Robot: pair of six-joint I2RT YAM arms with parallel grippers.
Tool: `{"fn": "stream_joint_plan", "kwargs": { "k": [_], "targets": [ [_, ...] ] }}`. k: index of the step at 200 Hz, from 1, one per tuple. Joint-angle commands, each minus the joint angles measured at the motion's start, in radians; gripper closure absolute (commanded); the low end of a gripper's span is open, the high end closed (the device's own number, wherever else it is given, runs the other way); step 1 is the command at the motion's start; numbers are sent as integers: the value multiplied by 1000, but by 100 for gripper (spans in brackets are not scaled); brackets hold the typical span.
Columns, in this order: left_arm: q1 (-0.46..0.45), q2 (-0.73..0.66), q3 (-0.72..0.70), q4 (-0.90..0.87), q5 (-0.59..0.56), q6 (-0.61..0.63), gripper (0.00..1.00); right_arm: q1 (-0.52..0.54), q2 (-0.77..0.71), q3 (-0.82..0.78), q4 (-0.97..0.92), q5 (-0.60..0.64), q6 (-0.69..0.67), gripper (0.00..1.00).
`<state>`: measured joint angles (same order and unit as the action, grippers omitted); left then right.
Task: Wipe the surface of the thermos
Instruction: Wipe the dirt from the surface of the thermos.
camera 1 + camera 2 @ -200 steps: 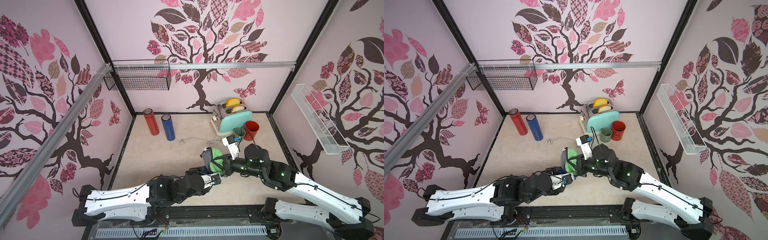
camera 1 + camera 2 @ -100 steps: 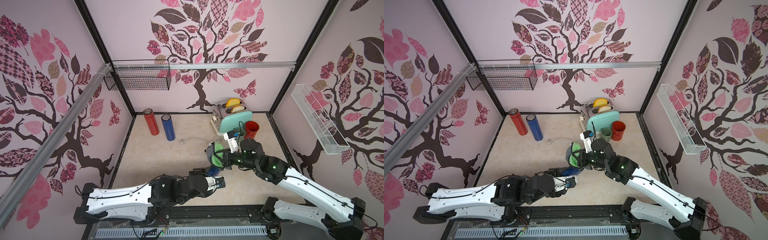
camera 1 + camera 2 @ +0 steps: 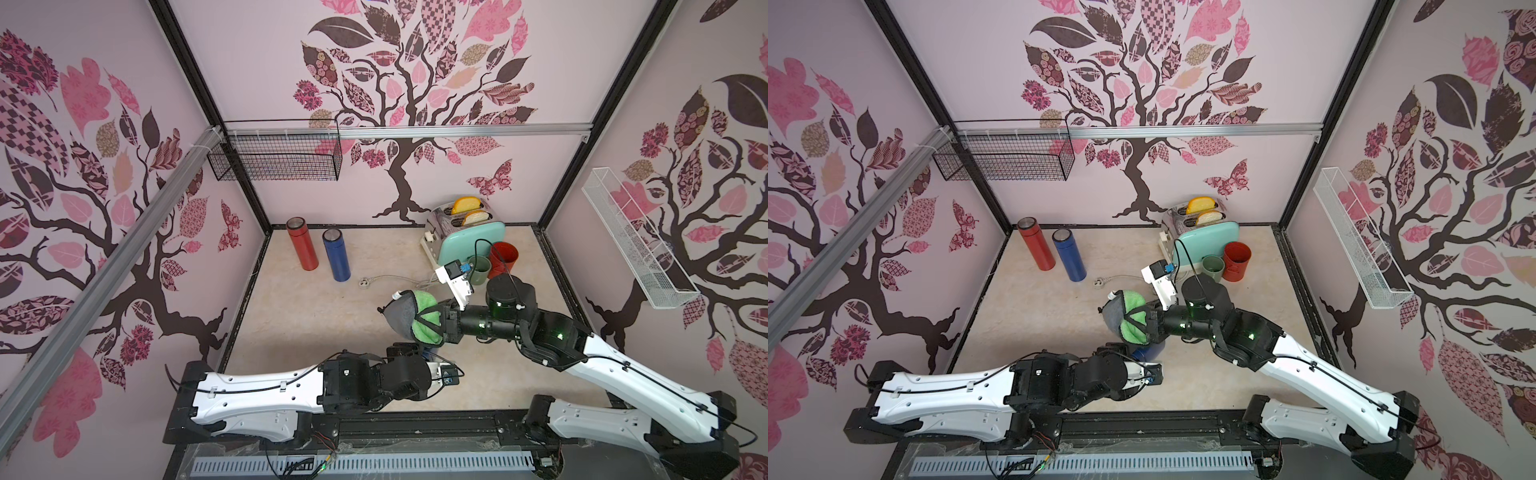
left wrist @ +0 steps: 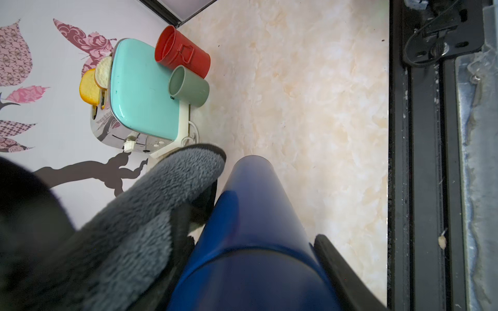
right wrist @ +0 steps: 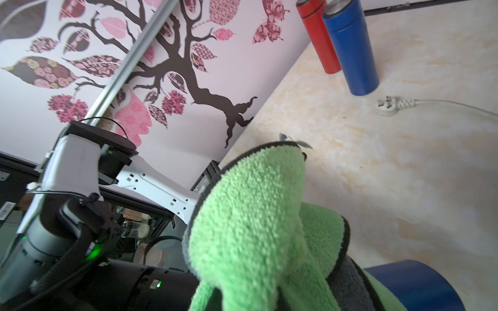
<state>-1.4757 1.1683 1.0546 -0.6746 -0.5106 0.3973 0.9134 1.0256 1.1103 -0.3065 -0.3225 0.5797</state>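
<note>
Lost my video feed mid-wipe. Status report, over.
Left gripper shut on dark blue thermos. Right gripper shut on green-grey cloth. Cloth alongside thermos, contact unclear. Nothing between them.

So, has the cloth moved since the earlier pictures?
Yes. The cloth has shifted slightly leftward, away from the green mug and toward the plug.

Cloth (image 3: 419, 318) beside the held thermos (image 4: 250, 242), front centre; toaster (image 3: 471, 245) back right, mug (image 3: 478, 269) and pail (image 3: 503, 257) before it.
</note>
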Motion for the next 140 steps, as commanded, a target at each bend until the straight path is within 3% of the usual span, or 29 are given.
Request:
{"fn": "stream_joint_plan", "kwargs": {
  "k": [1, 30, 55, 69, 95, 118, 140],
  "targets": [
    [-11, -6, 66, 52, -12, 12, 100, -111, 34, -64, 39, -154, 34, 100],
    [-12, -22, 74, 53, -12, 5, 100, -258, 3, -169, 84, -240, 53, 100],
    [-14, -40, 65, 70, -16, 6, 100, -317, -19, -191, 23, -212, 7, 100],
    [-13, -47, 58, 82, -15, 3, 100, -319, -22, -180, -3, -217, -2, 100],
    [-13, -36, 47, 84, -18, -6, 100, -305, -48, -164, 118, -374, 117, 100],
    [-13, -22, 47, 98, -28, -36, 100, -235, -71, -91, 108, -353, 122, 100],
    [-13, -28, 45, 137, -18, -58, 100, -234, -73, -82, 52, -335, 77, 100]
  ]
}}
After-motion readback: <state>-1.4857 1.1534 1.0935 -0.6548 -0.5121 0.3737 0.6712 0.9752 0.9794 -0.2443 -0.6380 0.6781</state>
